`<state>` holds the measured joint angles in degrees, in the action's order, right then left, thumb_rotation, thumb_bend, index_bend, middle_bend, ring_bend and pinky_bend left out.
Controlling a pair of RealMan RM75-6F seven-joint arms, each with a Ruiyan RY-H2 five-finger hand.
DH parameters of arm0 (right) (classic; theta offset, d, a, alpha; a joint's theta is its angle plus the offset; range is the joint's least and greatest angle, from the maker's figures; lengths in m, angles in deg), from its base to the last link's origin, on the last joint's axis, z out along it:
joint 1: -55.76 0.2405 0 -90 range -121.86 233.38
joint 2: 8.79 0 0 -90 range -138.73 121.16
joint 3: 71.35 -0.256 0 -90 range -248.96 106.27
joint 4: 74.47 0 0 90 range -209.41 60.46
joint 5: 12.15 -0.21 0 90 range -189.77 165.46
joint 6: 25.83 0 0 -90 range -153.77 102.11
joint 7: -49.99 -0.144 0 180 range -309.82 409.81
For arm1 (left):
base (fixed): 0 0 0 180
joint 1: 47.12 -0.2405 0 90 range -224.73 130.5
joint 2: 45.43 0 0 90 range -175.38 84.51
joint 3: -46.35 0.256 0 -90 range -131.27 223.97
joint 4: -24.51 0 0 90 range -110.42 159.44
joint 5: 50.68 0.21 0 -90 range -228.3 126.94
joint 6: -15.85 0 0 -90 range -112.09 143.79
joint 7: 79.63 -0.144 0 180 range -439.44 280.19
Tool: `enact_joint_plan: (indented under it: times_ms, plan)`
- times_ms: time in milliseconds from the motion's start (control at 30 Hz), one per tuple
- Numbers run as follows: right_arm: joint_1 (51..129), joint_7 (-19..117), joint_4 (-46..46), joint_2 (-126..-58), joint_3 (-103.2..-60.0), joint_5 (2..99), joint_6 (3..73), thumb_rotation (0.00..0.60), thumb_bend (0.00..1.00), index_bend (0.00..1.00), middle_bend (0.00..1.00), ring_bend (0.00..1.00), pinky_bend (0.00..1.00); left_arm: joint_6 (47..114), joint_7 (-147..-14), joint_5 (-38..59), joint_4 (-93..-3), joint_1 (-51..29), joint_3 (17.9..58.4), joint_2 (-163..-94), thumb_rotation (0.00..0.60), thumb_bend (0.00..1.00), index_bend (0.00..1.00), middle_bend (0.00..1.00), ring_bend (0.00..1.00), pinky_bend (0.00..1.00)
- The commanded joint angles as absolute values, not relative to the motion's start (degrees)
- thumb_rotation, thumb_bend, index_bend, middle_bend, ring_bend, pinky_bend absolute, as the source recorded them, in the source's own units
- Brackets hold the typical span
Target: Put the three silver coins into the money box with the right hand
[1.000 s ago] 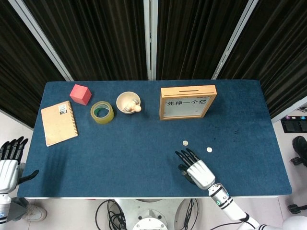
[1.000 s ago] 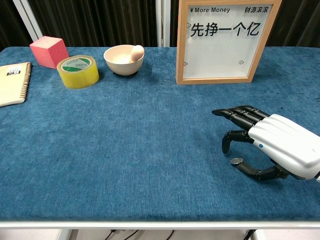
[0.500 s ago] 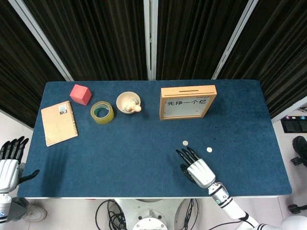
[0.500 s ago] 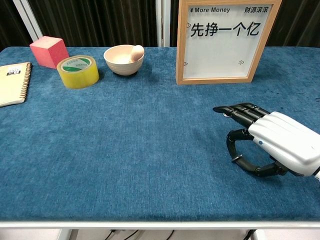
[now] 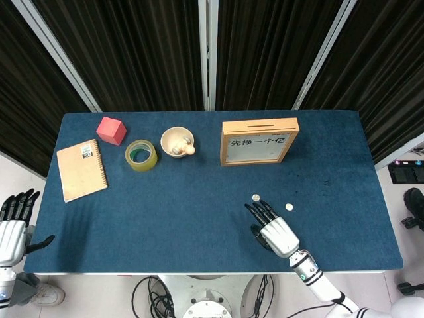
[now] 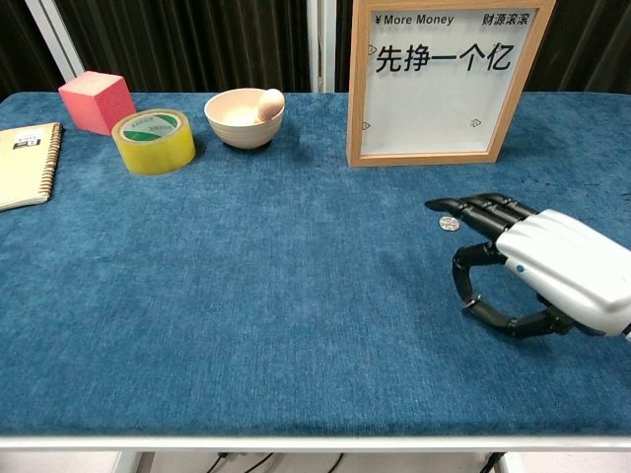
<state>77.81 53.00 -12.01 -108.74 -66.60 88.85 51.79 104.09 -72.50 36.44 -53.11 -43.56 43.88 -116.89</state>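
The wooden money box [image 5: 260, 141] [image 6: 438, 83] stands upright at the back of the blue table, its slot on top. My right hand [image 5: 273, 228] [image 6: 537, 274] hovers low near the front right. Its thumb and forefinger tips meet around a silver coin [image 6: 467, 304], which is mostly hidden between them; the other fingers stretch forward. A second silver coin [image 5: 256, 197] [image 6: 450, 223] lies just ahead of those fingertips. A third silver coin [image 5: 289, 207] lies to the right of the hand, seen only in the head view. My left hand [image 5: 13, 224] hangs off the table's left front corner, fingers apart, holding nothing.
Along the back left sit a pink cube [image 5: 110, 130], a yellow tape roll [image 5: 141, 155], and a cream bowl [image 5: 177, 141] with a small object on its rim. A tan notebook [image 5: 81, 169] lies at the left edge.
The right forefinger curled onto the thumb around the coin that lay by the thumb. The hand then shifted slightly forward and right, uncovering the coin ahead of it in the chest view.
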Motion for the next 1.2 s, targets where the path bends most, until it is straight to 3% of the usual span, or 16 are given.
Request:
enact_joint_plan:
  times_ms: [33, 233, 433, 567, 867, 1000, 1200]
  plan:
    - [78.23, 52.58, -10.68, -107.41, -67.36, 88.9, 52.59, 0.6, 0.43, 0.69, 0.0, 0.0, 0.0, 104.04, -72.58, 36.36, -53.35, -43.58, 43.89, -116.74, 0.6, 0.04, 0.04, 0.04, 0.0, 0.0]
    - [80.97, 50.75, 0.26, -98.58, -73.48, 86.21, 53.64, 0.6, 0.43, 0.7, 0.0, 0.0, 0.0, 103.99, -72.8, 36.58, -53.85, -43.57, 44.07, -116.44, 0.6, 0.04, 0.04, 0.04, 0.0, 0.0]
    - [84.81, 52.09, 16.34, -86.31, -81.82, 80.39, 49.78, 0.6, 0.43, 0.72, 0.0, 0.0, 0.0, 103.67, -73.95, 36.92, -54.61, -43.23, 44.18, -116.34, 0.6, 0.04, 0.04, 0.04, 0.0, 0.0]
    - [87.58, 56.47, 21.66, -81.43, -87.32, 76.17, 47.06, 0.6, 0.43, 0.74, 0.0, 0.0, 0.0, 103.48, -74.78, 37.08, -55.18, -43.02, 44.22, -116.29, 0.6, 0.04, 0.04, 0.04, 0.0, 0.0]
    - [97.11, 66.47, 25.82, -74.85, -97.32, 53.7, 31.9, 0.6, 0.45, 0.77, 0.01, 0.0, 0.0, 103.45, -76.02, 37.7, -56.6, -42.95, 44.68, -115.58, 0.6, 0.04, 0.04, 0.04, 0.0, 0.0]
    - [102.25, 71.98, 25.24, -73.66, -98.7, 40.26, 26.14, 0.6, 0.45, 0.78, 0.02, 0.0, 0.0, 103.41, -76.37, 37.94, -56.95, -42.91, 44.85, -115.33, 0.6, 0.04, 0.04, 0.04, 0.0, 0.0]
    - [109.99, 80.89, 21.07, -75.63, -98.0, 27.6, 25.93, 0.6, 0.45, 0.79, 0.02, 0.0, 0.0, 102.31, -76.47, 37.35, -57.59, -42.79, 45.1, -114.54, 0.6, 0.04, 0.04, 0.04, 0.0, 0.0]
